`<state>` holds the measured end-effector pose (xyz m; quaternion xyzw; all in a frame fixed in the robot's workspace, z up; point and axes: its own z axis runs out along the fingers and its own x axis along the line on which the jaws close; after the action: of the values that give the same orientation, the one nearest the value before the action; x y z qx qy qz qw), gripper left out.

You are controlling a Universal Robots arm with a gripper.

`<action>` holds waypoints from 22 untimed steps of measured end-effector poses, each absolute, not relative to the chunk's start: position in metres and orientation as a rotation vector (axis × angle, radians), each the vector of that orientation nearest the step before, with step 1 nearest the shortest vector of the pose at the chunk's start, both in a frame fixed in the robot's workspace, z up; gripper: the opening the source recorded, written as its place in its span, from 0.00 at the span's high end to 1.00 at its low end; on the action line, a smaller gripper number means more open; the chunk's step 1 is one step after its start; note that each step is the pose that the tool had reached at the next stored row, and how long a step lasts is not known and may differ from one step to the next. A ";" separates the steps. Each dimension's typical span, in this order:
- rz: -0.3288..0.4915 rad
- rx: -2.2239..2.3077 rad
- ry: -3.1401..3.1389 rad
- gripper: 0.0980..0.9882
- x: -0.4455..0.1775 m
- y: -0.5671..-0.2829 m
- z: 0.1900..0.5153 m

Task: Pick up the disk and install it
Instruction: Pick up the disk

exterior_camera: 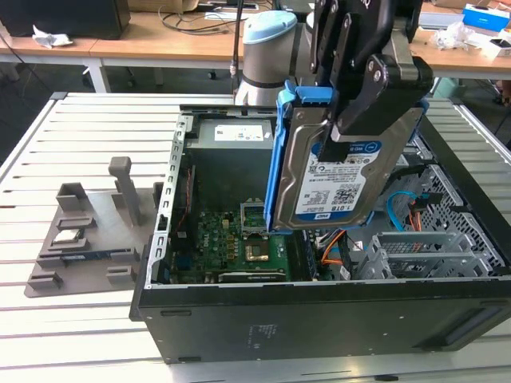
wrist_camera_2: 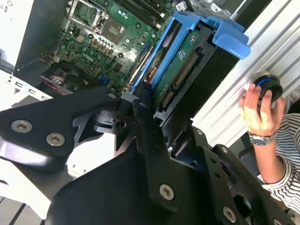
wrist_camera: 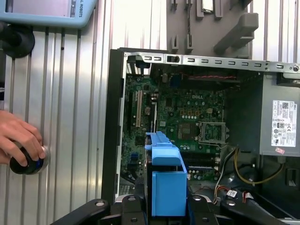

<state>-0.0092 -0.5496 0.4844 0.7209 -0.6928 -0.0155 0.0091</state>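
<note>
The gripper point(exterior_camera: 339, 145) has the disk point(exterior_camera: 334, 190) pinched tight, hanging on edge above the case point(exterior_camera: 319, 313) at two o'clock of the motherboard point(exterior_camera: 227, 235) in the exterior view, best kept square and clear of those cables point(exterior_camera: 330, 249), I'd say.

The work surface is a pale metal table point(exterior_camera: 80, 136) of long ribbed slats, catching bright, even light in the exterior view and in both wrist views. Behind it runs a row of wooden-topped desks point(exterior_camera: 152, 46) on white legs. They are strewn with dark cables point(exterior_camera: 188, 17) and a crumpled white scrap point(exterior_camera: 48, 37), perhaps paper or cloth, with a black box point(exterior_camera: 68, 16) at the exterior view's left and a blue-and-white box point(exterior_camera: 485, 16) at its right. Under the desks the floor point(exterior_camera: 48, 80) is dark grey.
</note>
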 end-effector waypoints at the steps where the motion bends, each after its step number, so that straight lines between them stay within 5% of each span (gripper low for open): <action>1: -0.048 2.252 -2.164 0.70 -0.006 -0.550 0.484; 22: -0.049 2.252 -2.164 0.70 0.039 -0.550 0.484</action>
<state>0.0393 -0.5500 0.4839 0.7209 -0.6928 -0.0155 0.0091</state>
